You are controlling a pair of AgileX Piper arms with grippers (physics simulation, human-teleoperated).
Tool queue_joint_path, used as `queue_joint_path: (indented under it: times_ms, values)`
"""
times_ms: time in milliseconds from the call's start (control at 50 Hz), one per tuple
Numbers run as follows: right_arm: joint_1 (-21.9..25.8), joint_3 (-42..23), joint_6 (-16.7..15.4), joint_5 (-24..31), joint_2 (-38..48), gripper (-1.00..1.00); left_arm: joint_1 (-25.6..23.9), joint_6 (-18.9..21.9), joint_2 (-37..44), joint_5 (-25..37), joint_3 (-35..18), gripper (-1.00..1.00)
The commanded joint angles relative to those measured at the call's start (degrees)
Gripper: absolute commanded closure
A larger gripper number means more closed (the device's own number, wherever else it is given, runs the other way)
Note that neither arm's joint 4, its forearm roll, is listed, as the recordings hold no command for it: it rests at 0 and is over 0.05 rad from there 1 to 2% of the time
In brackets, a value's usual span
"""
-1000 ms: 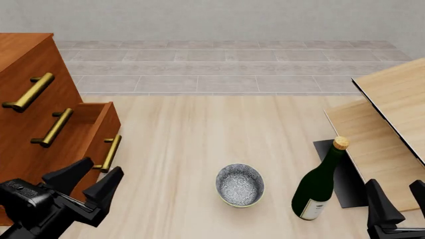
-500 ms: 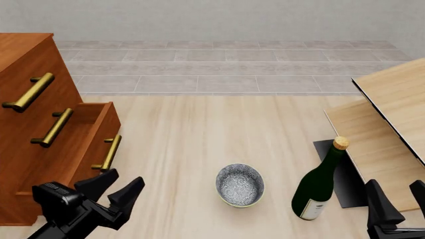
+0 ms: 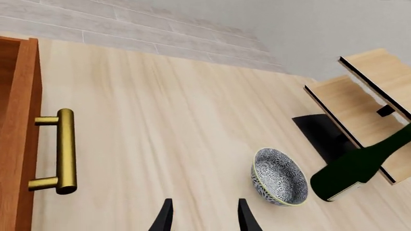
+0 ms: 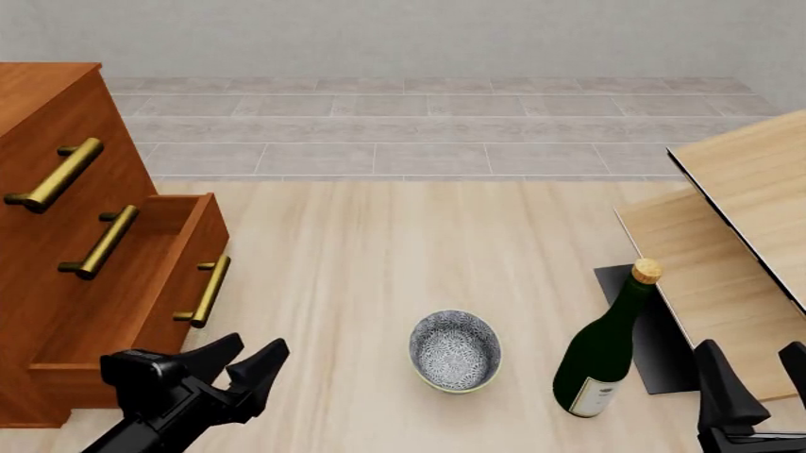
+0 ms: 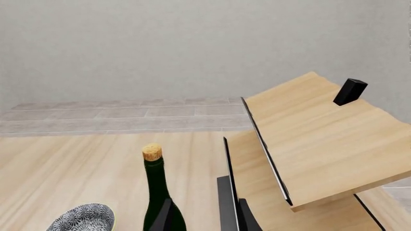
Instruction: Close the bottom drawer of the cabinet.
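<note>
The reddish-brown cabinet (image 4: 51,123) stands at the left. Its bottom drawer (image 4: 151,283) is pulled out, and its brass handle (image 4: 203,291) faces the table. In the left wrist view the drawer front (image 3: 16,144) and handle (image 3: 64,151) lie to one side. My left gripper (image 4: 260,343) is open and empty, low over the table, just in front and to the right of the drawer's handle and apart from it; it also shows in its wrist view (image 3: 204,217). My right gripper (image 4: 757,370) is open and empty at the bottom right, in front of the bottle in its wrist view (image 5: 205,216).
A patterned bowl (image 4: 455,350) sits mid-table, with a dark green corked bottle (image 4: 607,342) upright to its right. Pale wooden boards (image 4: 743,217) and a black mat (image 4: 648,330) are at the right. The two upper drawers (image 4: 57,175) are shut.
My left gripper has moved right and lower in the front view, from in front of the drawer's corner to beside its handle. The drawer and right arm have not moved.
</note>
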Motion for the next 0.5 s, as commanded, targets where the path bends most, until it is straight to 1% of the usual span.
queue_joint_path:
  times_ms: [20, 60, 80, 140, 180, 380, 420, 500]
  values:
    - [-0.13, 0.07, 0.04, -0.01, -0.04, -1.0, 1.44, -2.89, 9.43, -7.77, 0.12, -1.0]
    - [-0.13, 0.14, 0.03, -0.06, -0.03, -1.0, 1.85, -3.89, 12.34, -10.38, 0.15, -1.0]
    - [-0.12, 0.14, 0.04, -0.09, 0.01, -1.0, 1.95, -3.58, 13.45, -11.46, 0.15, -1.0]
    - [-0.13, -0.15, 0.1, 0.1, 0.14, -1.0, 2.29, -3.99, 15.22, -12.7, 0.15, -1.0]
    - [-0.11, -0.02, 0.09, -0.1, 0.23, -1.0, 2.66, -5.14, 16.89, -13.91, 0.15, -1.0]
    - [-0.09, 0.11, 0.14, -0.43, 0.5, -1.0, 3.86, -4.74, 17.8, -14.1, 0.13, -1.0]
    - [-0.1, 0.09, 0.16, -0.44, 0.52, -1.0, 4.63, -3.64, 17.74, -14.1, 0.13, -1.0]
    - [-0.09, 0.11, 0.2, -0.54, 0.62, -1.0, 5.13, -3.13, 17.47, -14.08, 0.13, -1.0]
